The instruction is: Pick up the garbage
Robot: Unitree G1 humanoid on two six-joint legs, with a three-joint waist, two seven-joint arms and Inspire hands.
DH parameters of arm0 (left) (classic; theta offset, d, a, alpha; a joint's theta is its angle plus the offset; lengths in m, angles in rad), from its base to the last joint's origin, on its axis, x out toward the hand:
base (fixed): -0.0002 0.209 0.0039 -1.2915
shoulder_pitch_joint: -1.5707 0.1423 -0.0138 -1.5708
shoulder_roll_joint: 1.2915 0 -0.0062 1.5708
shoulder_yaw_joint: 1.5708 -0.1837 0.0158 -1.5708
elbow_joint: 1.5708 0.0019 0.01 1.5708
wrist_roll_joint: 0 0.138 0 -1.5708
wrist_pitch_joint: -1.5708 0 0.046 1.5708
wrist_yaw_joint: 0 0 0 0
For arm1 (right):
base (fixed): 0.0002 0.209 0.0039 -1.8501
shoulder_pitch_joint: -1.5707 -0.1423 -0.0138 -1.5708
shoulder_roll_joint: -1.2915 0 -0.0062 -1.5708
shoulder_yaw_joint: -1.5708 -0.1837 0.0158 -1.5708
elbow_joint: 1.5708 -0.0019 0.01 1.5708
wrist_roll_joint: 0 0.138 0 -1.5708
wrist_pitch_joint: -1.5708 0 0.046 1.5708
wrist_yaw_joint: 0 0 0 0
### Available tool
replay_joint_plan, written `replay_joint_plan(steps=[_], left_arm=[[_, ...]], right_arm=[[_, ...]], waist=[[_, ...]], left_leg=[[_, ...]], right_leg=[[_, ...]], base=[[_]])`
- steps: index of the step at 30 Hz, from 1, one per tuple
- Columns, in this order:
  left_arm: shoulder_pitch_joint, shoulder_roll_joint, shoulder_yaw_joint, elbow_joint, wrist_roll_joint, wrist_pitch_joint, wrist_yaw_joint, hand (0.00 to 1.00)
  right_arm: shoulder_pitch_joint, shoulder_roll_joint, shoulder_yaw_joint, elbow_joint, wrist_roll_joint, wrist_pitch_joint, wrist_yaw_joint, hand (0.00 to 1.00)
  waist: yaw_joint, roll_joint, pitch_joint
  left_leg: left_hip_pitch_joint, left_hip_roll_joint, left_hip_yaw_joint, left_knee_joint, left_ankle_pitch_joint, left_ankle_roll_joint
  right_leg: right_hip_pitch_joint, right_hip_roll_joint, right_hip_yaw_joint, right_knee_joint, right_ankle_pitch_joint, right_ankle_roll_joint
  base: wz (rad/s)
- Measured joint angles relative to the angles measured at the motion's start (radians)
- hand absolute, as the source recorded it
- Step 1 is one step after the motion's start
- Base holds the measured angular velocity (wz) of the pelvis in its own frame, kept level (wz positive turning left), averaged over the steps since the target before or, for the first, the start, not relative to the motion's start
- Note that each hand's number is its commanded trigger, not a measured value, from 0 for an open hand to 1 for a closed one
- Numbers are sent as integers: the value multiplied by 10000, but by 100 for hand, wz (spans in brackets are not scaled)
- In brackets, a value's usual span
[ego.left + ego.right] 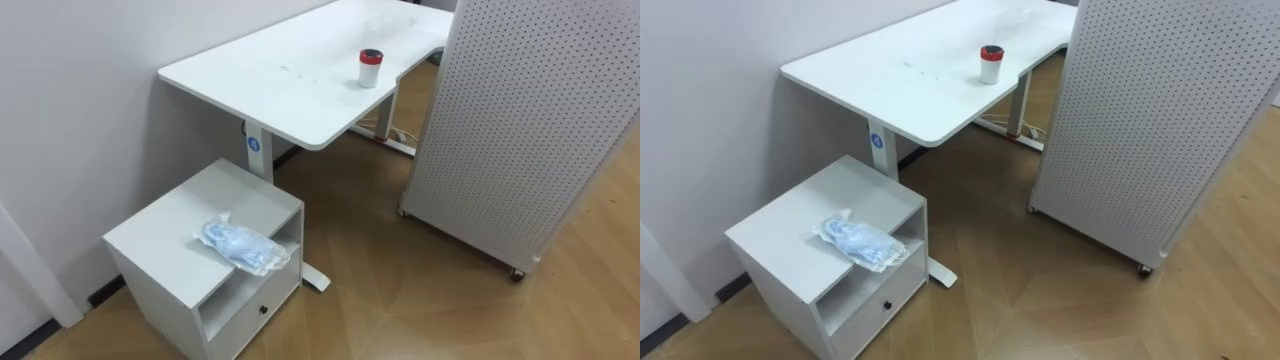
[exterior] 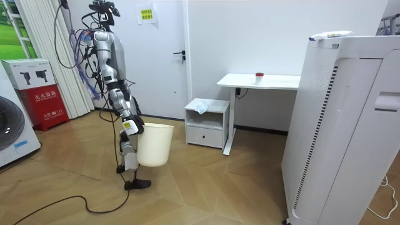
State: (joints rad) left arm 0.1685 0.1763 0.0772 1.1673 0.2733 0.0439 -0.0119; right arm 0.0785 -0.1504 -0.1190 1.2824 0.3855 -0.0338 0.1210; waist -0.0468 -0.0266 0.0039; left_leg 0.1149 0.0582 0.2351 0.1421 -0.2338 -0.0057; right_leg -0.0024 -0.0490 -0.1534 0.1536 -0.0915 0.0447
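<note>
Garbage first: your left eye view has the crumpled plastic bag point(image 1: 243, 248) lying on top of the white cabinet point(image 1: 160, 235), near its front edge, beside the desk point(image 1: 290, 70) with 1 red-lidded cup point(image 1: 370, 68). In the room view the robot stands well apart from that cabinet, with its right hand point(image 2: 129, 125) at the rim of the cream bin point(image 2: 156, 147). You can tell it's gripping.
</note>
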Motion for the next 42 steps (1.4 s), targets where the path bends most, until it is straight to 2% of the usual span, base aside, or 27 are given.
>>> replay_joint_plan(steps=[10, 16, 21, 22, 23, 24, 25, 27, 28, 29, 30, 31, 32, 33, 34, 35, 36, 37, 38, 39, 40, 41, 42], left_arm=[[5, 11, 1, -2, -27, 0, 49, 0], [12, 5, -8, 30, 39, -3, 218, 0], [24, 11, 96, 410, 169, 74, 294, 0], [32, -6, 237, 452, 327, 163, 242, 0], [27, 4, 450, 499, 491, 196, 219, 0], [55, 52, 584, 528, 547, 215, 213, 0], [56, 87, 591, 542, 546, 223, 205, 0], [110, 145, 578, 746, 534, 250, 201, 0], [154, 139, 571, 752, 533, 283, 196, 0], [183, 132, 568, 749, 535, 367, 166, 0], [199, 136, 570, 743, 538, 396, 120, 0], [197, 125, 567, 737, 539, 409, 67, 0], [218, 91, 567, 732, 539, 437, -18, 0], [363, 61, 559, 731, 534, 473, -30, 0], [364, 30, 513, 711, 522, 503, -41, 0], [287, -20, 317, 652, 523, 516, -104, 0], [284, -28, 232, 620, 523, 509, -161, 0], [311, -51, 166, 608, 524, 474, -210, 0], [405, -53, 200, 606, 519, 467, -209, 0], [466, -34, 210, 604, 523, 470, -204, 0], [624, 7, 249, 598, 499, 474, -191, 0], [723, 1, 274, 594, 462, 472, -189, 0], [740, -3, 273, 582, 447, 461, -190, 0]], right_arm=[[-14, -13, 187, 11, 3, 4, -3, 100], [-1, -16, 201, 18, 22, 9, 6, 100], [45, -14, 190, 34, 32, 12, 14, 100], [70, -10, 180, 32, 20, 20, 41, 100], [73, -9, 172, 28, -30, 30, 77, 100], [72, -16, 161, 28, -67, 57, 150, 100], [72, -17, 161, 28, -66, 65, 167, 100], [63, -67, 165, -10, -67, 138, 321, 100], [64, -73, 171, -13, -64, 140, 350, 100], [64, -72, 170, -13, -54, 139, 353, 100], [37, -66, 175, -6, -48, 144, 348, 100], [7, -78, 173, -7, -47, 144, 331, 100], [2, -110, 171, 30, -35, 139, 294, 100], [-39, -122, 187, 44, 21, 144, 219, 100], [35, -147, 201, 38, 83, 147, 202, 100], [238, -228, 181, -15, 150, 146, 100, 100], [303, -267, 180, 3, 154, 167, 41, 100], [365, -368, 183, 57, 192, 278, -37, 100], [357, -445, 189, 77, 186, 370, -144, 100], [367, -460, 192, 79, 152, 368, -194, 100], [423, -460, 206, 101, 95, 382, -274, 100], [459, -486, 325, 35, 71, 401, -375, 100], [545, -492, 359, 4, 70, 410, -408, 100]], waist=[[32, -34, -18], [29, -21, 42], [92, 26, 9], [158, 14, -11], [218, -56, -9], [249, -89, 39], [245, -111, 27], [267, -149, 28], [257, -159, 29], [258, -192, 31], [275, -288, 4], [271, -284, -5], [260, -230, 10], [266, -305, 56], [211, -309, 37], [130, -343, 39], [126, -378, 40], [246, -405, 34], [410, -387, 20], [482, -381, 15], [652, -359, 23], [694, -359, 15], [683, -358, 11]], left_leg=[[57, 2, 0, 11, 0, 0], [39, 12, 1, 13, -12, -4], [28, 109, 17, 201, -130, -42], [30, 139, 37, 262, -151, -65], [5, 203, 60, 475, -272, -111], [-81, 328, 67, 869, -501, -167], [-157, 397, 66, 1121, -647, -207], [-397, 773, 84, 2202, -1245, -427], [-436, 866, 88, 2441, -1357, -481], [-592, 998, 59, 2951, -1533, -584], [-931, 1105, -12, 3795, -1563, -617], [-1132, 1203, -55, 4330, -1531, -586], [-1670, 1409, -313, 5546, -1348, -414], [-2195, 1400, -716, 6561, -1104, -154], [-2441, 1228, -858, 6659, -1133, -129], [-3077, 677, -998, 6501, -1207, 5], [-3388, 407, -1030, 6270, -1197, 4], [-3913, -139, -917, 5393, -1081, -18], [-4317, -391, -798, 4150, -579, -66], [-4514, -442, -785, 3514, -184, -39], [-4758, -505, -802, 2523, 699, -47], [-4802, -505, -843, 1663, 1478, -23], [-4797, -513, -845, 1391, 1859, 17]], right_leg=[[61, 0, 5, -3, 0, -1], [59, 1, -15, 1, 1, -1], [106, 59, -77, 11, -9, -15], [91, 63, -262, 94, -71, -61], [27, 59, -480, 368, -263, -127], [-37, 70, -587, 722, -506, -187], [-103, 74, -665, 971, -664, -227], [-331, 149, -986, 1978, -1314, -425], [-376, 177, -985, 2197, -1459, -467], [-585, 204, -971, 2622, -1797, -573], [-760, 181, -873, 3019, -2157, -664], [-782, 221, -788, 3135, -2251, -737], [-652, 310, -627, 3225, -2370, -864], [-394, 405, -368, 3218, -2542, -1061], [-276, 401, -284, 3184, -2610, -1101], [-91, 372, -85, 3122, -2775, -1106], [-57, 334, 82, 3129, -2862, -1114], [103, 318, 475, 3097, -2999, -1090], [285, 311, 727, 2999, -3048, -1119], [383, 301, 788, 2933, -3090, -1115], [506, 163, 904, 2888, -3224, -1109], [795, 129, 1089, 2647, -3318, -1015], [947, 98, 1123, 2492, -3365, -959]], base=[[0], [0], [0], [-5], [-6], [-3], [0], [-11], [-13], [-6], [0], [-4], [0], [8], [43], [52], [47], [0], [-19], [-54], [-59], [-52], [-24]])
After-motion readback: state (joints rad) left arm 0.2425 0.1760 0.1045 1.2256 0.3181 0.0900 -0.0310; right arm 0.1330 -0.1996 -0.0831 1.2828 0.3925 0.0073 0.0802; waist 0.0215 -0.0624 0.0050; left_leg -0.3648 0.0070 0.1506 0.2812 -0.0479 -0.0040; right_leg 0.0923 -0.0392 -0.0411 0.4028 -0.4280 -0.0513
